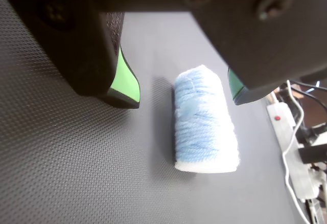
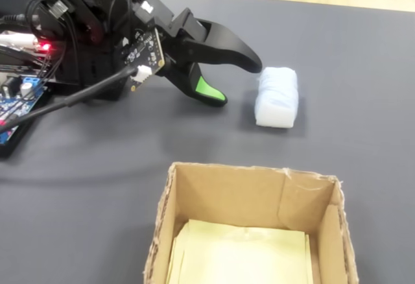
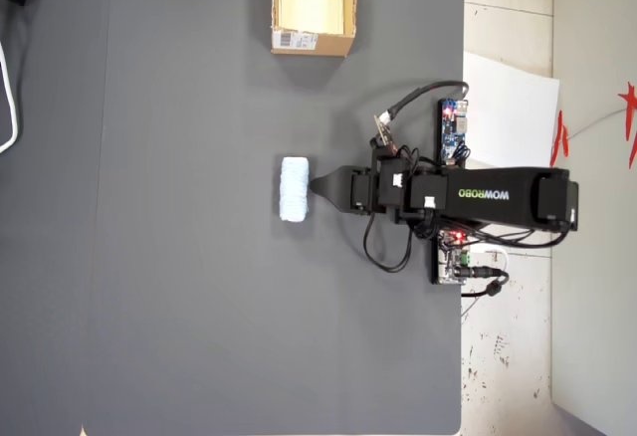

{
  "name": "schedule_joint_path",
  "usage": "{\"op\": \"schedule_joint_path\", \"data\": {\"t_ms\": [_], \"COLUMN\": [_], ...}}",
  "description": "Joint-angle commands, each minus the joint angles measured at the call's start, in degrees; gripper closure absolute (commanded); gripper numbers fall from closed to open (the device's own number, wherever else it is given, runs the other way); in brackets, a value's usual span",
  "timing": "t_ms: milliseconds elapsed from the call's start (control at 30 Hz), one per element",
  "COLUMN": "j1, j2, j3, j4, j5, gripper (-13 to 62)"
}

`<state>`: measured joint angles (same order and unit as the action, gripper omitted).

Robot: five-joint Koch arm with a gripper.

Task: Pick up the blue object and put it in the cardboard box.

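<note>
Fuzzy blue object (image 1: 205, 121), short cylinder, between spread green-padded fingers (image 1: 125, 81)

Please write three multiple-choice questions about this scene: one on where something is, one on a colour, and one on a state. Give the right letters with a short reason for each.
1. In the overhead view, where is the cardboard box relative to the blue object?
A. Toward the top edge of the picture
B. Toward the bottom edge
C. Directly to its left

2. What colour are the pads on the inside of the claw?
A. Red
B. Green
C. Yellow

3. What is the state of the claw?
A. Shut on the blue object
B. Open, with the blue object on the mat
C. Holding the object over the box

Answers:
1. A, since the box sits near the top edge of the mat and the roll lies near the middle.
2. B, because the wrist view shows green on both fingers.
3. B, as the wrist view shows gaps between the roll and each finger.
</note>
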<state>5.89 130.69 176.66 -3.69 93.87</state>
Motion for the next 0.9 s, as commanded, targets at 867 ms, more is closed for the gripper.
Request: {"op": "schedule_joint_path", "data": {"t_ms": [867], "j1": [-0.1], "j2": [4.4], "j3": [-19.2], "j4": [32.3], "j5": [2.8], "gripper": [15.7]}}
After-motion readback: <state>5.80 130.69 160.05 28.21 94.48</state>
